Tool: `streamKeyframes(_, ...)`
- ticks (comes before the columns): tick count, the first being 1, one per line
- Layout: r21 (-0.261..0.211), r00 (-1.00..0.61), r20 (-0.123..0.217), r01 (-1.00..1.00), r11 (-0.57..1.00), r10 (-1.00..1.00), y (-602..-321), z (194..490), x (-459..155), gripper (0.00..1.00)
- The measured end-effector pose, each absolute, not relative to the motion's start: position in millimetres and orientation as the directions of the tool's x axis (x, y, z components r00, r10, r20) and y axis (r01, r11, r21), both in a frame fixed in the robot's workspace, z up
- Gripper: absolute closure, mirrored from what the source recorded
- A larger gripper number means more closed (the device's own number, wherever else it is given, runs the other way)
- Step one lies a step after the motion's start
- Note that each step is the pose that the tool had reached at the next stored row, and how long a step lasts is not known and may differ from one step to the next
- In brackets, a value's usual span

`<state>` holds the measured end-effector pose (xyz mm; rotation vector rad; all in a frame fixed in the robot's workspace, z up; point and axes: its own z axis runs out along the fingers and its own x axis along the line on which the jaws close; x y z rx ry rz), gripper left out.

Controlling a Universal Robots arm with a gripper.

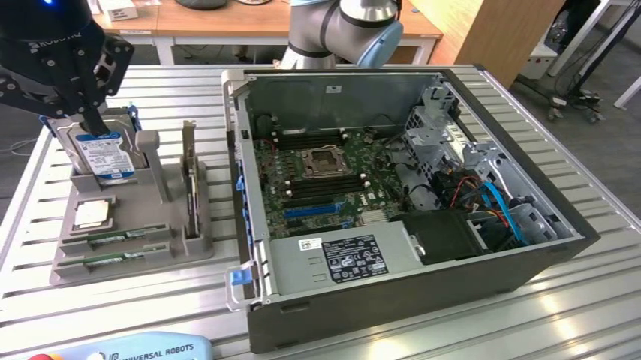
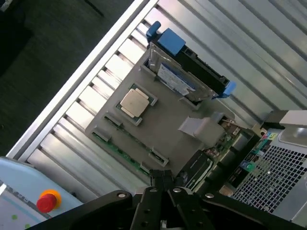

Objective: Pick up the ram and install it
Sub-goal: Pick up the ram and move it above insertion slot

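Two rams lie flat in slots at the front of a grey holder (image 1: pixel 161 225): one ram (image 1: pixel 122 236) and, just in front of it, the other ram (image 1: pixel 120 257). In the wrist view a green ram (image 2: pixel 117 149) runs along the holder's edge. My black gripper (image 1: pixel 95 127) hangs shut high over the front of the holder, in front of the upright hard drive, with nothing in it. It stands well above the rams. In the wrist view its fingertips (image 2: pixel 163 179) sit pressed together above the holder's edge.
The holder also carries a blue-labelled hard drive (image 1: pixel 105 154), a square silver processor (image 1: pixel 92 214) and an upright card (image 1: pixel 188 176). An open computer case (image 1: pixel 501 277) stands to the exterior view's right, with black memory slots (image 1: pixel 320 187) by the processor socket (image 1: pixel 323 161). A teach pendant (image 1: pixel 130 349) lies at the front edge.
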<state>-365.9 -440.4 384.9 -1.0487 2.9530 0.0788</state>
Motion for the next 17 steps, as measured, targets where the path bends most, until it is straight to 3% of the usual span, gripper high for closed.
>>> streamKeyframes(17, 0.045, -0.548, -0.023, -0.836, 0.547, -0.836, -440.5, 383.1, -365.9, 0.90)
